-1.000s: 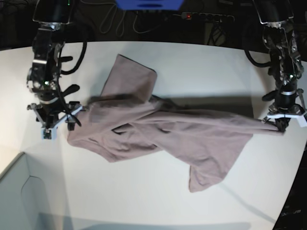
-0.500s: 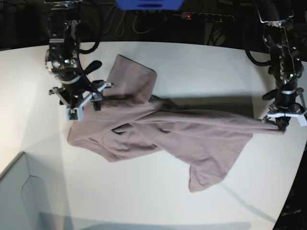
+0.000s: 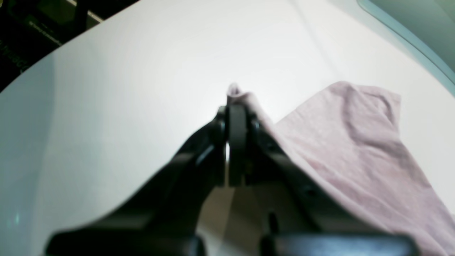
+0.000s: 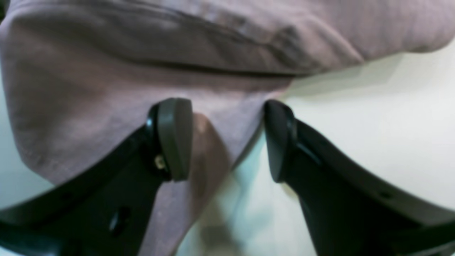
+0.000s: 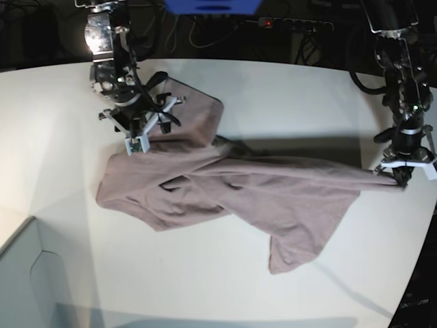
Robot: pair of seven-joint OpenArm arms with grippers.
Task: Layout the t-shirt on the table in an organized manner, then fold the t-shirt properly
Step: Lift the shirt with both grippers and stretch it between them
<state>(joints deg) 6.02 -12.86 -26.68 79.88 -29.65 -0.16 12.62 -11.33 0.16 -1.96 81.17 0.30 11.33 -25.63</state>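
Observation:
The mauve t-shirt [image 5: 273, 191] lies crumpled and stretched across the white table [image 5: 273, 89]. At the right side my left gripper [image 5: 397, 179] is shut on a corner of the t-shirt, pulling it into a taut ridge. The left wrist view has the closed left gripper [image 3: 236, 110] pinching cloth of the t-shirt [image 3: 337, 142]. My right gripper [image 5: 147, 126] is lowered open onto the shirt's upper left flap. In the right wrist view the right gripper [image 4: 227, 142] straddles an edge of the t-shirt [image 4: 177, 53] down at the table [image 4: 373, 106], its fingers apart.
A pale box-like corner piece [image 5: 27, 273] sits at the lower left. Cables and a power strip [image 5: 287, 24] run behind the table's far edge. The table's curved edge [image 5: 410, 301] cuts off the lower right.
My right arm has swung from the shirt's left edge up and to the right, onto the upper flap, staying open. The left gripper and its pinched corner have not moved.

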